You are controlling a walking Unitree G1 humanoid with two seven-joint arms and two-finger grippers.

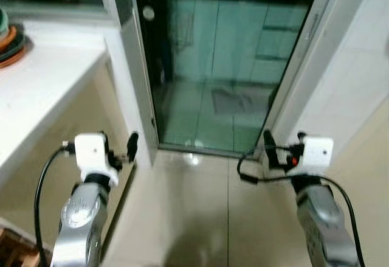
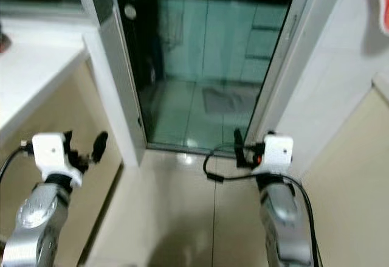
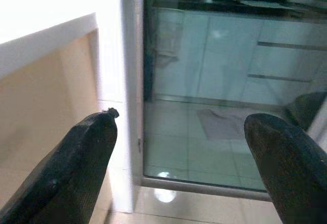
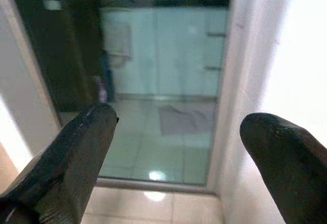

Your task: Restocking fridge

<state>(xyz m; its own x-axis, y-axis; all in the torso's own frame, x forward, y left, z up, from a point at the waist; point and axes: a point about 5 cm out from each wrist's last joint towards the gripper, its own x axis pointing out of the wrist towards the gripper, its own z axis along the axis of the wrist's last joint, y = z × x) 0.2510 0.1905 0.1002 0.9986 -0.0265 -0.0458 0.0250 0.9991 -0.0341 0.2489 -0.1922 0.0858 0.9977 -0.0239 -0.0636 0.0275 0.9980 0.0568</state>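
Both grippers, left point(image 3: 179, 147) and right point(image 4: 179, 147), gape wide, empty.

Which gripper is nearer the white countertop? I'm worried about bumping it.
Left. The left gripper hangs beside the white countertop, just below its edge. The right gripper is across the doorway, by the white door frame.

All views toward glass door point(image 1: 213, 66)
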